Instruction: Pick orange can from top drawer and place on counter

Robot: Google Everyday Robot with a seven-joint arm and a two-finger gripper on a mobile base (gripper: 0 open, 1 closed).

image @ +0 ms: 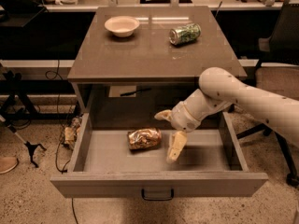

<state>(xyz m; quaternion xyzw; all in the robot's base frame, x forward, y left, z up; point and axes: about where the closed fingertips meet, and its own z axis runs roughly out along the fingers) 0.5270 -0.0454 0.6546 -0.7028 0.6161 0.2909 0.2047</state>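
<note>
Dents make the orange can (145,138), lying sideways on the drawer (105,155) floor at lower centre, awkward to grip. The pincer (169,130), released, hangs just right of it; closing off-centre could roll it away, short of the counter (140,55).

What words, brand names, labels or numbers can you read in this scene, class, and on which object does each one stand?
No text can be read anywhere.
Green-patterned can on the counter: print too blurred.
Orange can in the top drawer: crinkled, no legible print.
Pale tag under the counter: nothing legible.
Pincer, open, right of the orange can over the drawer floor: unmarked.
</note>
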